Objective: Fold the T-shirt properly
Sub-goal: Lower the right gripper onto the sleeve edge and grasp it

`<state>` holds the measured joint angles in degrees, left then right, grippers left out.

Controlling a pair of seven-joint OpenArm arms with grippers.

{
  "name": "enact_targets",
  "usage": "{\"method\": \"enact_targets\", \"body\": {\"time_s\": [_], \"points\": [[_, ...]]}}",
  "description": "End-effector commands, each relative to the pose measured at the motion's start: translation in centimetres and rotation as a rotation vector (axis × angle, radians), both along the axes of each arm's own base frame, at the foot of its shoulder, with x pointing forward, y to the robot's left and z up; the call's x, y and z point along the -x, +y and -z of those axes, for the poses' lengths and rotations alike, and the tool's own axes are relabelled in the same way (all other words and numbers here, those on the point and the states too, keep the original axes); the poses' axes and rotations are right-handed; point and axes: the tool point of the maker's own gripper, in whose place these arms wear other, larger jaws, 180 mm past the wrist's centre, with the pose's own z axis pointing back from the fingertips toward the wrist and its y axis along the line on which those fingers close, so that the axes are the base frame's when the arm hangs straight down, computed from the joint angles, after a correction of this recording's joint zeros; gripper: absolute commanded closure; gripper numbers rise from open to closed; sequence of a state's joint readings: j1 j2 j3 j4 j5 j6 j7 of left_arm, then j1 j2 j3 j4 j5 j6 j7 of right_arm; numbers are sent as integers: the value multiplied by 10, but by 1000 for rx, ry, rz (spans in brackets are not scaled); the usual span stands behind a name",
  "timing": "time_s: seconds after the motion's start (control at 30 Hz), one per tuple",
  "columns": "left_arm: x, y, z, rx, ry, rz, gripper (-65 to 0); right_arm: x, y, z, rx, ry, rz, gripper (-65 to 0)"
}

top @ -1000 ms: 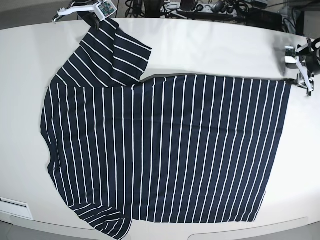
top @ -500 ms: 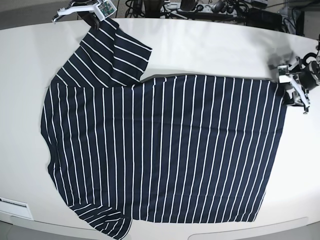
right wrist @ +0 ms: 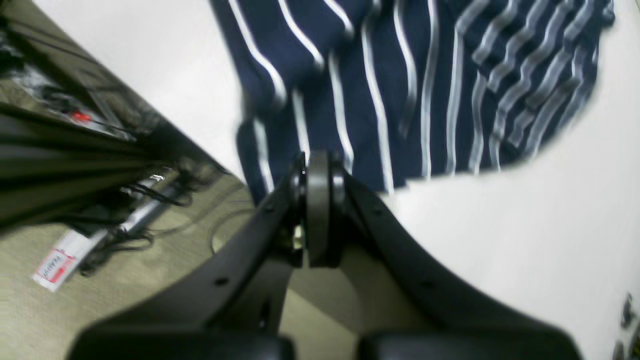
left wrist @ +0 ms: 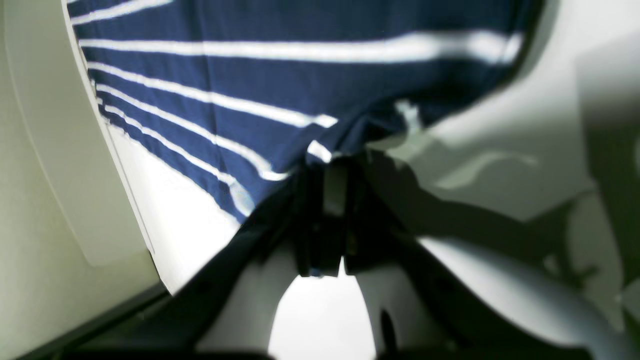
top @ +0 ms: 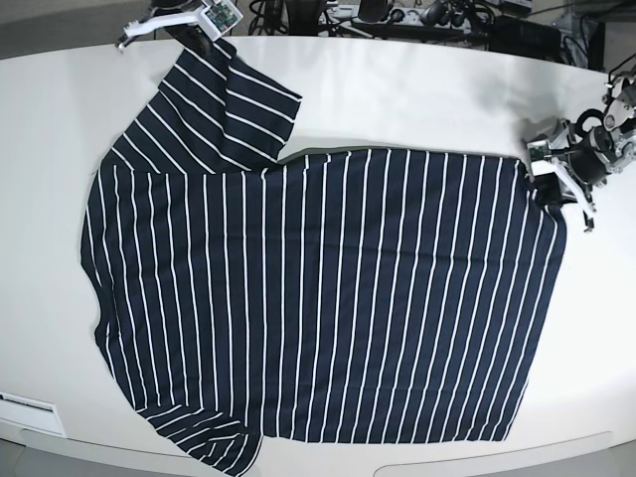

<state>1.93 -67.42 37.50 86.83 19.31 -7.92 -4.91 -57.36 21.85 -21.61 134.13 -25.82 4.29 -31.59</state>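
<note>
The T-shirt [top: 328, 298] lies on the white table [top: 50, 248], long axis running left to right in the base view, one sleeve pointing to its upper left. The left gripper [left wrist: 327, 160] is pinched shut on its far right corner, gathering the cloth; the right gripper [right wrist: 320, 160] is closed by the sleeve, any hold unclear. Since the earlier frame, that corner has bunched inward.

Bare bench [top: 417, 94] runs along twelve o'clock, between the left hand [top: 552, 179] and the right hand [top: 207, 22], with a low route across. The sleeve [top: 234, 109] blocks that strip towards eleven; another open margin lies at nine o'clock.
</note>
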Motion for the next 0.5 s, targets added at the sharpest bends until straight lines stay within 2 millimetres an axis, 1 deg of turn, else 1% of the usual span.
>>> {"method": "enact_targets", "body": {"time_s": [0.0, 0.03, 0.1, 0.23, 0.27, 0.3, 0.4, 0.47], "points": [[0, 2, -5, -5, 7, 13, 0, 0, 8, -5, -43, 0, -19, 0], [0, 0, -6, -1, 5, 17, 0, 0, 14, -4, -70, 15, -42, -16], [0, -3, -7, 5, 4, 22, 0, -4, 18, -4, -78, 12, -73, -103], [0, -3, -7, 5, 4, 23, 0, -22, 15, -10, -76, -51, -44, -319], [0, -3, -7, 6, 4, 22, 0, -26, 14, -9, -73, -61, -38, -359], [0, -3, -7, 6, 4, 23, 0, -28, 12, -5, -65, -59, -36, -379], [0, -4, -7, 17, 7, 12, 0, -30, 10, 6, -50, -47, -36, -380], [0, -5, -8, 37, 12, -6, 0, -31, 11, 11, -75, -30, -20, -379]]}}
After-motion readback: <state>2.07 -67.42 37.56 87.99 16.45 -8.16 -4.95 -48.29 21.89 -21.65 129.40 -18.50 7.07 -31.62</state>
